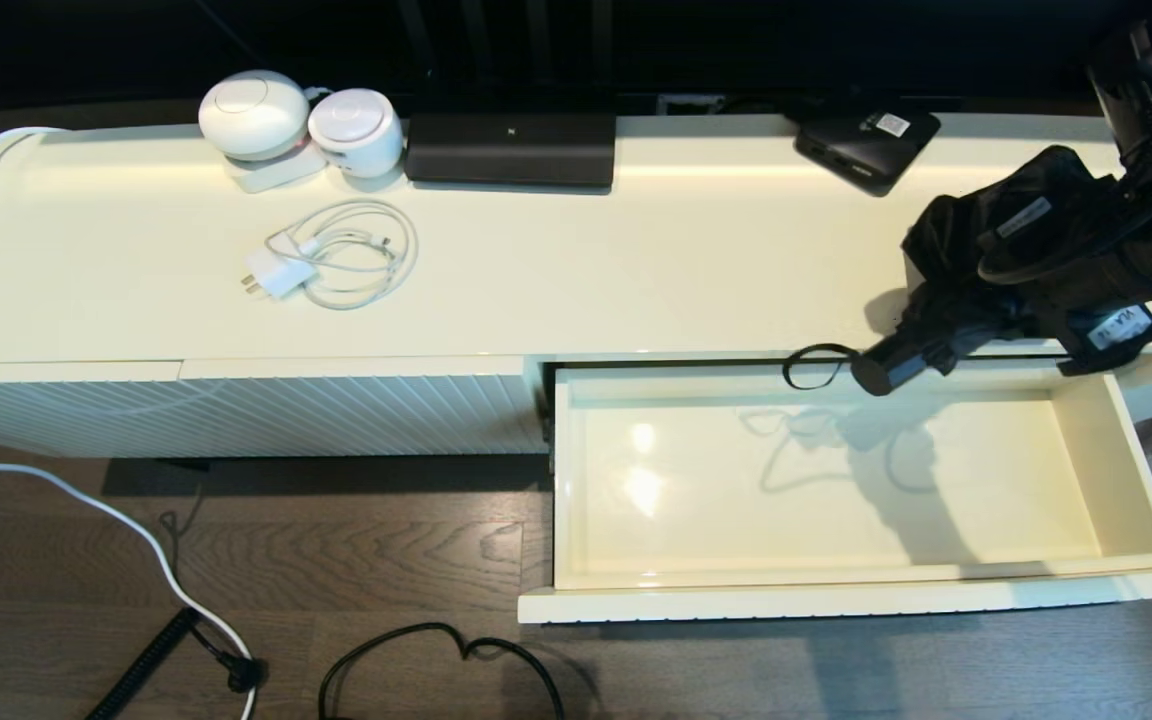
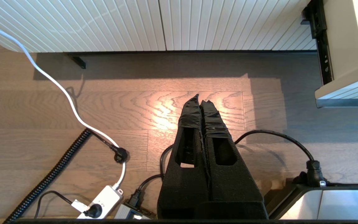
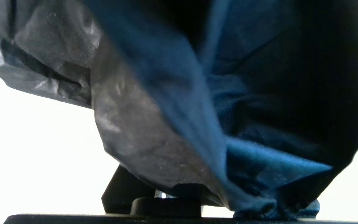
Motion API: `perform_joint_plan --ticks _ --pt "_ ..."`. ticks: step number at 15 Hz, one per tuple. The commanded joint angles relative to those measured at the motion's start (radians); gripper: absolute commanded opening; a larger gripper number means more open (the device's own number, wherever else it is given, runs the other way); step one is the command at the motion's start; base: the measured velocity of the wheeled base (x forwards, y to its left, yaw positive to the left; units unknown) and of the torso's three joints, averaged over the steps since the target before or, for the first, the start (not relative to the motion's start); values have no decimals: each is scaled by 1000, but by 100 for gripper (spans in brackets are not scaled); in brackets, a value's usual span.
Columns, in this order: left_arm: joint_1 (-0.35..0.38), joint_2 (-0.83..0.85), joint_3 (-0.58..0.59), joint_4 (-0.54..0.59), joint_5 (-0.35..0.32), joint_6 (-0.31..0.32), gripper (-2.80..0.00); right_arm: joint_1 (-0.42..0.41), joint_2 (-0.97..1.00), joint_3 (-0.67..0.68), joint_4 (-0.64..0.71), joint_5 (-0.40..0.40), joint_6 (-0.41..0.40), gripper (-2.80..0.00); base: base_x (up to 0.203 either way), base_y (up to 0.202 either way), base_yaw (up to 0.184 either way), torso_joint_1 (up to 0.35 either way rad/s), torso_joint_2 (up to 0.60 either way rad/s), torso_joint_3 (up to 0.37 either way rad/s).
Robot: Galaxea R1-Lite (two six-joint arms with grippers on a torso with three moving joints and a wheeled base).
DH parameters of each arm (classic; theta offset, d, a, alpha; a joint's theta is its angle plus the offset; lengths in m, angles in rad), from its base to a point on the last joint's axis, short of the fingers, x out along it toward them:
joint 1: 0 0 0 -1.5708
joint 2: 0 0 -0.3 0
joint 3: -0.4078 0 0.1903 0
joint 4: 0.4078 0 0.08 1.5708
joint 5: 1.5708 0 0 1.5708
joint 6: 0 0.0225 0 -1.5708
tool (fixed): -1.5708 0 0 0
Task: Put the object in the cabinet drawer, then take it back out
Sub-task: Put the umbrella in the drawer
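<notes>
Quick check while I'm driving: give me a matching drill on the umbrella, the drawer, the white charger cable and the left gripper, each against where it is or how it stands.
1 umbrella
2 drawer
3 charger cable
4 left gripper

A coiled on the cabinet top
B pulled out, nothing inside
C held up by the right gripper
D jaws shut, above the floor

Pairs: 1-C, 2-B, 3-A, 4-D

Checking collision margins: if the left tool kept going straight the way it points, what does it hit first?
Probably the wooden floor: the left tool, shut, points down at bare boards short of the ribbed cabinet front. Depth is uncertain.
</notes>
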Motion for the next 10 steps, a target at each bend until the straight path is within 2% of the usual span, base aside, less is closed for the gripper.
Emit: perform_joint_plan --ticks 1,3,7,10 --pt "0 0 0 0 0 0 -280 1 -40 1 84 2 53 -280 0 0 0 0 0 0" --pt "-1 0 0 0 0 0 -280 3 -76 8 111 2 104 -280 0 0 0 0 0 0" --pt "0 0 0 0 0 0 -280 12 -113 97 129 2 112 -280 0 0 0 0 0 0" --pt "0 0 0 0 0 0 -280 13 -109 103 188 7 123 -280 0 0 0 0 0 0"
